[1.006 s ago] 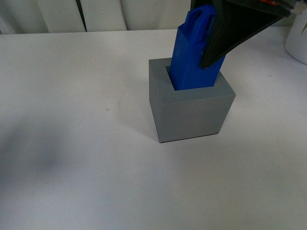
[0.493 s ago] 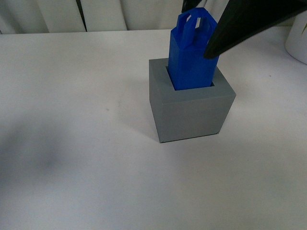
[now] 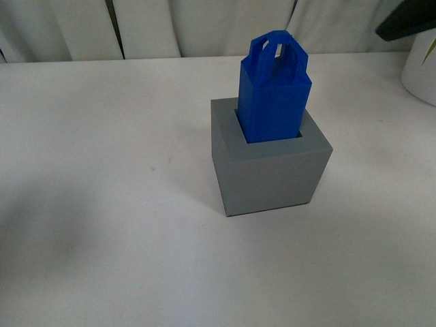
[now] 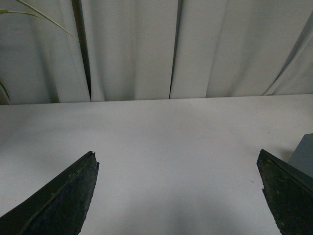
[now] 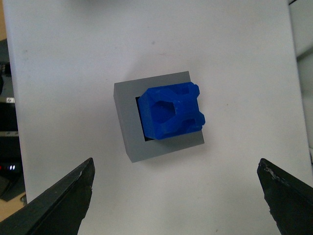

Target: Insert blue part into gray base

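From the front camera I see a plain white table [image 3: 102, 225] filling most of the frame; its surface is matte, with a soft gray shadow over the near left part; a tiny dark speck [image 3: 152, 169] marks it left of centre; the gray base [image 3: 272, 174], a matte cube, stands flat on the table right of centre; a white pot [image 3: 424, 71] rests at the far right edge, cut off by the frame, well apart from the base; my right wrist camera, looking straight down, shows white tabletop on every side of the base.
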Controlling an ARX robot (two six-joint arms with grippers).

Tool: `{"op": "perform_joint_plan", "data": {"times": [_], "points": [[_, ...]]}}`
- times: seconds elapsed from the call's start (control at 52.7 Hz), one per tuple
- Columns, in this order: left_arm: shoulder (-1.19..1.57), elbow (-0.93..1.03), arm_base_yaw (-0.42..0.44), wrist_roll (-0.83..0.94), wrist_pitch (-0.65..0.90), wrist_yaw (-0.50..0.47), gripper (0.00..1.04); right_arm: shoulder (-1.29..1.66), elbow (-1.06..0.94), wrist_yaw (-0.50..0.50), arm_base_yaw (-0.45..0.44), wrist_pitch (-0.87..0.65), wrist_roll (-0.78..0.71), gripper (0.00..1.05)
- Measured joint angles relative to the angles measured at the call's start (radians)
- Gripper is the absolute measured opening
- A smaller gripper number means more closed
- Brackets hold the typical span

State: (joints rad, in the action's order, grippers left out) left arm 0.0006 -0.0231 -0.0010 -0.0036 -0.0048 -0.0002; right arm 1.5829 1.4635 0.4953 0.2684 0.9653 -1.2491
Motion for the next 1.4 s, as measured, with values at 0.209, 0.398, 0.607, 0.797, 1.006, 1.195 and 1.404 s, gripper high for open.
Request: {"op": "perform_joint_plan", "data": {"times": [0.209,0.398,0.607,0.797,1.006,1.195,1.404], "points": [[0.000,0.000,0.000,0.000,0.000,0.000,0.99,-0.235,-0.323,0.063,-0.094,-0.346,0.187,0.97],[0.000,0.000,0.000,0.000,0.000,0.000,0.99,-0.288,-0.454,0.056,-0.116,-0.529,0.346,0.97],[0.000,0.000,0.000,0.000,0.000,0.000,0.99,-0.357,-0.625,-0.283,-0.070,-0.910,0.575,0.85],[0.000,0.000,0.000,0.000,0.000,0.000,0.99,-0.539,-1.026,-0.650,-0.119,-1.583,1.161,0.42],[0.000,0.000,0.000,0.000,0.000,0.000,0.99,-0.657,-1.196,-0.595,-0.162,-1.612,1.226,0.01],[0.000,0.000,0.000,0.000,0.000,0.000,0.99,-0.745,-1.275,-0.562,-0.200,-1.607,1.234,0.02],[0.000,0.000,0.000,0.000,0.000,0.001,0.99,-0.863,-1.349,-0.500,-0.266,-1.563,1.237,0.02]]}}
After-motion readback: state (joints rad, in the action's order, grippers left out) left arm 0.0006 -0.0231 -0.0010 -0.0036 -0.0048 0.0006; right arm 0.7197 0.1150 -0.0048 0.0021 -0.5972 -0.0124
